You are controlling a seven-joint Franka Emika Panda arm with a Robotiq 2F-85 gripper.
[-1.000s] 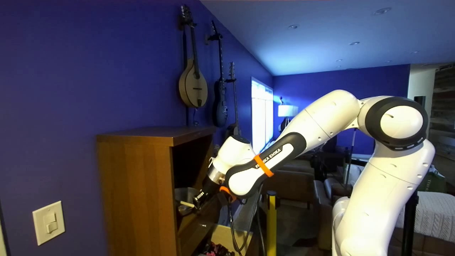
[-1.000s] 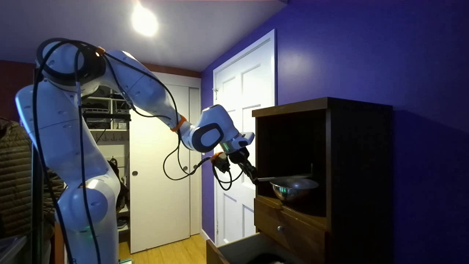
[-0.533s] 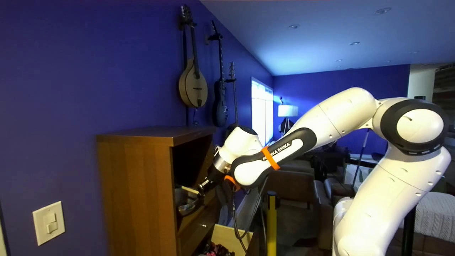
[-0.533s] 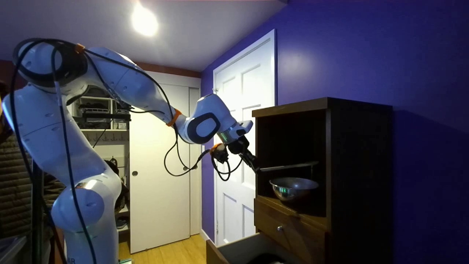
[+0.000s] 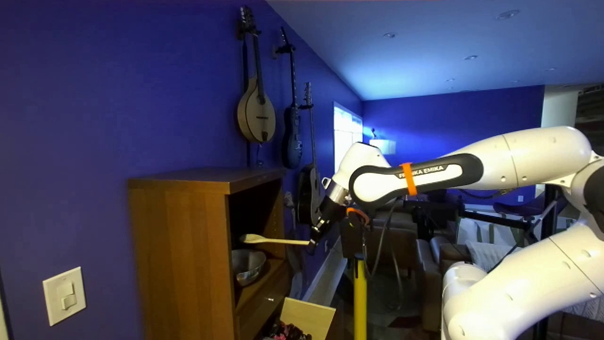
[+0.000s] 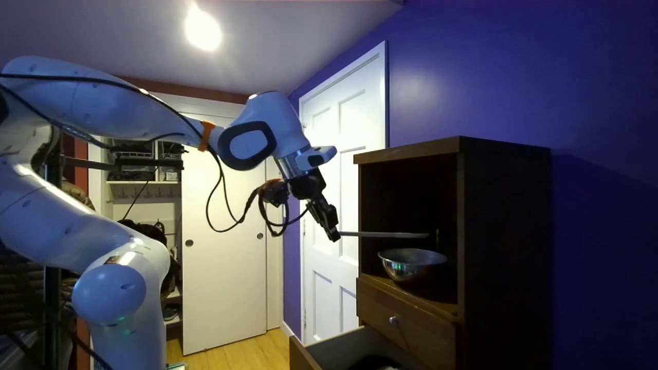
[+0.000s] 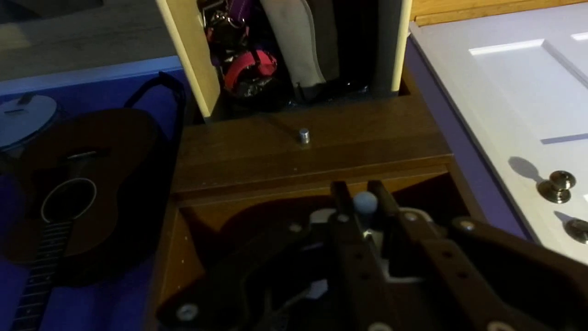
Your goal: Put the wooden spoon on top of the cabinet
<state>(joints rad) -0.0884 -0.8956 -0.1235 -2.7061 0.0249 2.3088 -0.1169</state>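
The pale wooden spoon (image 5: 278, 241) is held level by the end of its handle, its bowl end pointing into the cabinet's open upper compartment. It also shows in an exterior view (image 6: 383, 234). My gripper (image 5: 311, 245) is shut on the handle end, outside the cabinet front and below its top; it also shows in an exterior view (image 6: 334, 236). In the wrist view the handle's round end (image 7: 365, 202) sits between the fingertips (image 7: 359, 195). The brown wooden cabinet (image 5: 181, 255) has a flat top (image 5: 203, 175) with nothing visible on it; it also shows in an exterior view (image 6: 504, 241).
A metal bowl (image 6: 411, 263) sits in the compartment below the spoon. A lower drawer (image 5: 309, 317) stands open with items inside. A yellow post (image 5: 360, 297) stands beside the cabinet. Guitars (image 7: 78, 197) hang on the wall, and a white door (image 7: 514, 92) is at the other side.
My gripper has moved up and back, away from the cabinet, with the spoon. The spoon has lifted clear of the bowl and is partly drawn out of the compartment.
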